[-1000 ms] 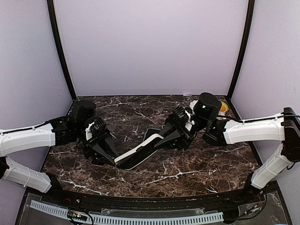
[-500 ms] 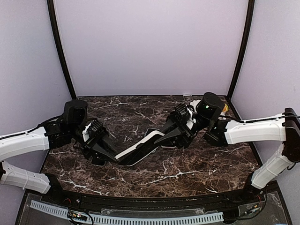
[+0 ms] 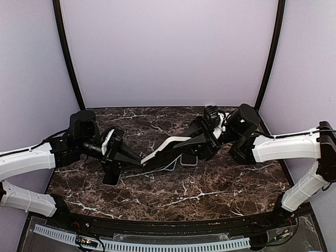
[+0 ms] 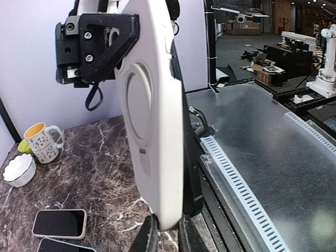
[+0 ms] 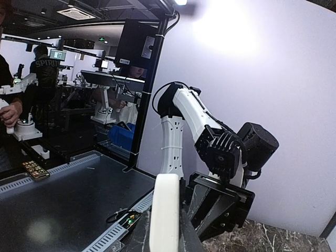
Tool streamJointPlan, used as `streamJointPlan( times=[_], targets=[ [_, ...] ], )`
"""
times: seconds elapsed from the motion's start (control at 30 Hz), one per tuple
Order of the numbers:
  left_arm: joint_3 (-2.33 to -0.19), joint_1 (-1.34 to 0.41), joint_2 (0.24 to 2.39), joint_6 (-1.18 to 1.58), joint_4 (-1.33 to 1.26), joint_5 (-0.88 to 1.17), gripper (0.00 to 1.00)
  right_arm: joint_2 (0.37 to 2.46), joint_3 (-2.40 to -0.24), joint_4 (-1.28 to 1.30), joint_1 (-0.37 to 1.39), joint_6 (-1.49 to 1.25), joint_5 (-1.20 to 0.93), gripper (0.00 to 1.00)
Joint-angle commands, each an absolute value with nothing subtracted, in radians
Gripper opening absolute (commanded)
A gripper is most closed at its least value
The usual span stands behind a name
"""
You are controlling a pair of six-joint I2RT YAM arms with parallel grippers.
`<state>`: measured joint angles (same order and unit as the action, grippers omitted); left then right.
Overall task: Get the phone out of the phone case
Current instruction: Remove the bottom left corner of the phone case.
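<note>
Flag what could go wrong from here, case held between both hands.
1. The phone case hangs above the marble table; the left hand pinches only its end, so a slip could drop it.
2. The right hand clamps the other end; the phone, popping free, may fall.

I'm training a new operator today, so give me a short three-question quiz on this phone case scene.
1. True or false: the white phone case lies flat on the marble table.
2. Which clamps it? A: left gripper only. B: right gripper only. C: both.
3. Fill in: in the left wrist view, the mug stands beside a white ____.
Key: 1 false, it is held in the air. 2 C. 3 bowl.
</note>
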<state>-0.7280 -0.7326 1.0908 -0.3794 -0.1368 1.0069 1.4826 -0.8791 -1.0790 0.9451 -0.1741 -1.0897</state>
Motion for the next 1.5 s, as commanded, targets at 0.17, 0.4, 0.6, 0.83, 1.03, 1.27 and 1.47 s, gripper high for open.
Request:
streamJointPlan(
  times=[0.17,0.4,0.6,0.83,1.03,1.27,1.47],
  targets=[
    [-0.709,-0.714,1.053,-0.369,-0.302,0.725,0.0,1.482,-0.855,-1.17,1.033,-0.293,-1.176,0.0],
    [-0.689,-0.715,1.026,-0.335,-0.366,0.637,0.0,1.523,-0.833,-1.356,1.047,-0.412,-1.106,0.0],
    [-0.664,-0.715,1.003,-0.323,-0.421,0.519,0.0,1.584,-0.82,-1.515,1.062,-0.483,-0.833,0.0],
    [-0.651,-0.715,0.99,-0.326,-0.442,0.484,0.1,1.601,-0.849,-1.464,1.068,-0.498,-0.575,0.0],
    [-0.643,-0.715,0.984,-0.312,-0.457,0.437,0.4,1.557,-0.876,-1.329,1.068,-0.498,-0.444,0.0],
    [-0.66,-0.706,0.998,-0.296,-0.43,0.381,0.56,1.482,-0.905,-1.191,1.068,-0.494,-0.33,0.0],
    [-0.631,-0.698,0.997,-0.217,-0.52,0.564,0.68,1.473,-0.924,-1.172,1.067,-0.512,-0.227,0.0]
  ],
)
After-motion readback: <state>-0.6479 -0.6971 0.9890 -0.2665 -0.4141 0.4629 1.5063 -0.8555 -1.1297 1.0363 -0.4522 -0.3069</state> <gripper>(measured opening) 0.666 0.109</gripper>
